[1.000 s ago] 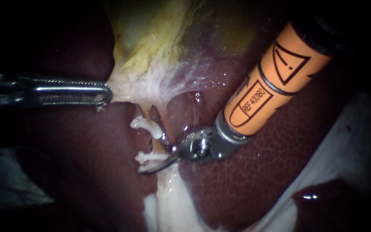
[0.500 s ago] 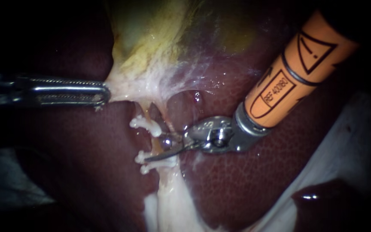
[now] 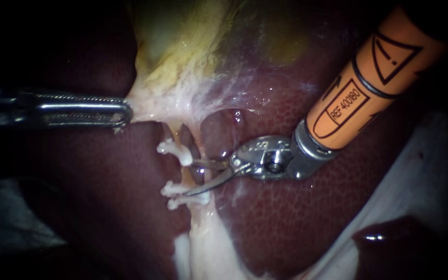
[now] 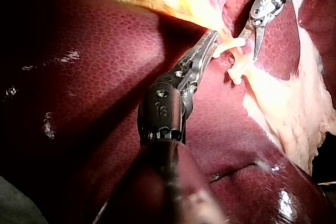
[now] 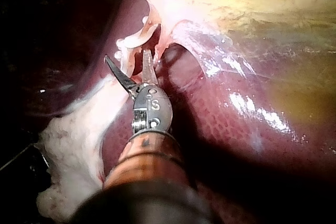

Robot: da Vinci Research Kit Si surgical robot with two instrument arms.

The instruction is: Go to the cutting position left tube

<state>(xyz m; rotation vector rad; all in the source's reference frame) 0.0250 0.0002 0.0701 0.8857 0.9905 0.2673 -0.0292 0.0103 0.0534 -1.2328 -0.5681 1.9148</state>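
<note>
With the left instrument [image 3: 127, 114] pinching the gallbladder [image 3: 182, 57] taut, the right instrument [image 3: 189, 179] should set its spread jaws astride the tube [image 3: 185, 171] — squarely between the clips [image 3: 175, 150].

The endoscope view is taken close to the liver [image 3: 296, 223], facing it squarely. Each wrist view is taken at close range from behind its own instrument, along the shaft: left instrument [image 4: 209, 39], right instrument [image 5: 128, 59]. The clips [image 3: 175, 151] and gallbladder [image 3: 182, 46] are shared by all three views.
</note>
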